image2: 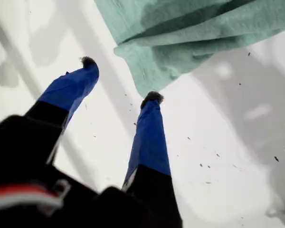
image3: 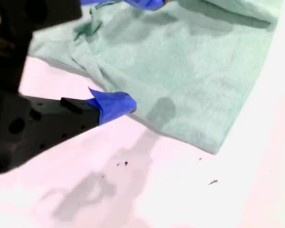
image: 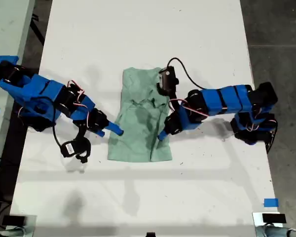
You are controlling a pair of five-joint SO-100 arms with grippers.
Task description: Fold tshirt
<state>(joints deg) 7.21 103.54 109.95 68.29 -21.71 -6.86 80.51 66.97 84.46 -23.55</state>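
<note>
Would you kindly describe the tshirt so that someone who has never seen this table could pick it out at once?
In the exterior view, look at the long white table with a blue arm on each side. Midway between the arms lies the tshirt, a pale mint-green cloth already folded into a tall, narrow, rumpled rectangle. It is the only soft, green thing on the table; everything else there is blue and black machinery or cable.

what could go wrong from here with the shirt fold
1. My first claw is open with both tips on the table, just short of the tshirt corner. Closing here could miss the cloth or catch only one layer.
2. The second wrist view shows bunched, overlapping layers along one edge, so folding over them would likely leave a lumpy, uneven result.
</note>
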